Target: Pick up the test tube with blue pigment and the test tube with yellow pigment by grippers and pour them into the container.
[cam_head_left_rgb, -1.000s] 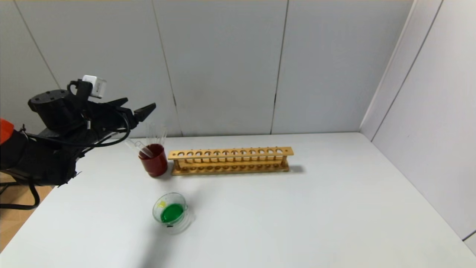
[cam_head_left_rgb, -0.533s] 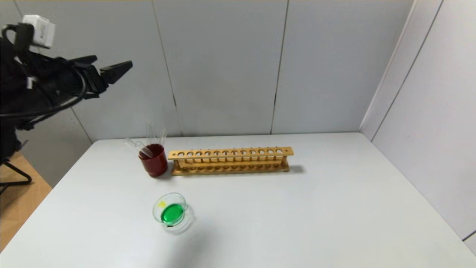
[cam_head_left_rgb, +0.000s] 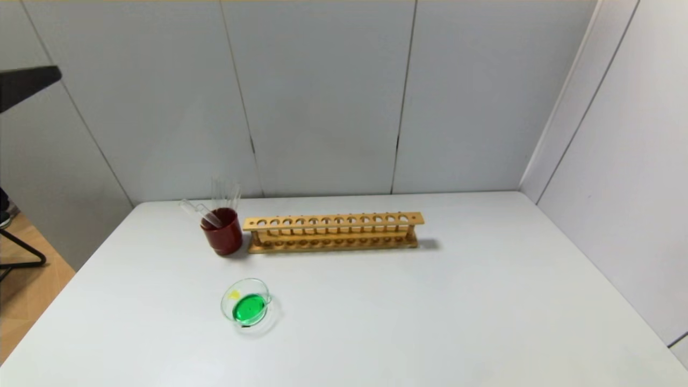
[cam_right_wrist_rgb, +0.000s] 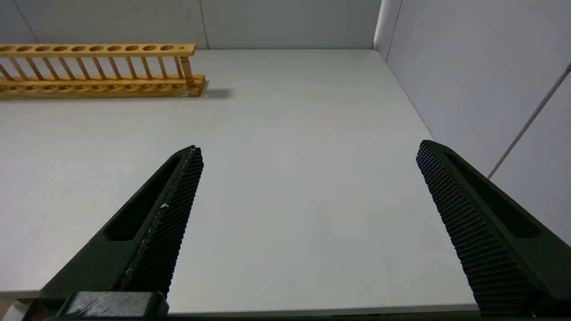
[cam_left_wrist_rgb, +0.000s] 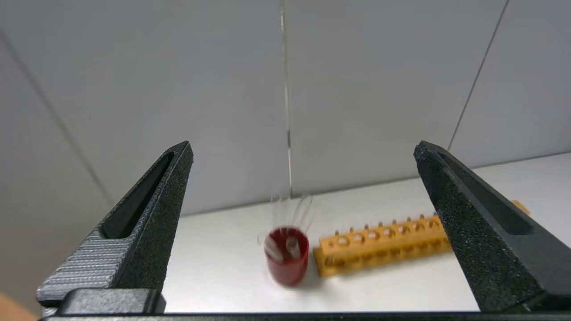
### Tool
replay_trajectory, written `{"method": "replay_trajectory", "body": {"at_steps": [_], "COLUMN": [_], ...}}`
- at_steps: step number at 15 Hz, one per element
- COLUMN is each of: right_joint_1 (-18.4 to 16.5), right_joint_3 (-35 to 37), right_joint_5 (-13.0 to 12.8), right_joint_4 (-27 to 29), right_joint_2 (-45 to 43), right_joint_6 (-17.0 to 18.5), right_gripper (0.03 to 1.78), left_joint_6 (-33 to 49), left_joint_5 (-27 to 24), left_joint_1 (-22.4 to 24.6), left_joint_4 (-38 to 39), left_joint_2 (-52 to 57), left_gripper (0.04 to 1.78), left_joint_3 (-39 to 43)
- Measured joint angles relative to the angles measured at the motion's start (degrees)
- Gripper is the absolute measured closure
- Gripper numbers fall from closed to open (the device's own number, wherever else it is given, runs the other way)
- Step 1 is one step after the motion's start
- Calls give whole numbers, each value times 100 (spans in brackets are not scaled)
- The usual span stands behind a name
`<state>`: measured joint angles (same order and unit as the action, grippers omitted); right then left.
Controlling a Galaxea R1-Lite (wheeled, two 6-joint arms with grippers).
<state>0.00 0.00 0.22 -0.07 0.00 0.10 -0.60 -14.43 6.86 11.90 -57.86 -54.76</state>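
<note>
- My left tool (cam_left_wrist_rgb: 303, 149) is up in the air off the bench's nine o'clock edge; the head view catches only one dark finger tip (cam_head_left_rgb: 29, 86) at its far left. Its fingers are spread wide and grip nothing.
- Dark red cup (cam_head_left_rgb: 222, 232), at about eleven o'clock on the white bench (cam_head_left_rgb: 430, 312), right beside the nine o'clock end of the rack. Several clear test tubes (cam_head_left_rgb: 207, 215) stand and lean in it; I see no blue or yellow liquid in any of them.
- Container (cam_head_left_rgb: 246, 307), the small glass dish with a lip, sits nearer to me than the cup, at about eight o'clock on the bench and well apart from it. It holds a green pool, with a yellow spot at the rim on its ten o'clock side.
- Wooden test tube rack (cam_head_left_rgb: 333, 231) runs crosswise at twelve o'clock, every hole empty.
- My right tool (cam_right_wrist_rgb: 308, 154) hangs low over the near edge toward four o'clock, pointing across bare bench, with the rack's three o'clock end well ahead of it. Its fingers are spread wide with nothing between them.
</note>
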Motion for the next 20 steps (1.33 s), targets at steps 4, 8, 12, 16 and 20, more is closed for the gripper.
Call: {"method": "replay_trajectory", "body": {"at_steps": [4,8,12,16,20], "right_joint_1": [0,0,0,0,0], "right_joint_3": [0,0,0,0,0], "right_joint_5": [0,2,2,2,2], "right_joint_4": [0,0,0,0,0], "right_joint_2": [0,0,0,0,0], "right_joint_6": [0,0,-2,0,0], "right_gripper": [6,6,6,6,6], "left_joint_6": [0,-9,-15,87,191], "left_joint_5": [-17,-138,-213,-262,-254], "left_joint_1": [27,-34,-138,-702,-763], "left_joint_4": [-107,-99,697,1208,948], "left_joint_2": [1798,3298,4072,4330,4920], "left_gripper": [7,7,7,7,7], "left_joint_3": [1367,2553,4112,4614,4984]}}
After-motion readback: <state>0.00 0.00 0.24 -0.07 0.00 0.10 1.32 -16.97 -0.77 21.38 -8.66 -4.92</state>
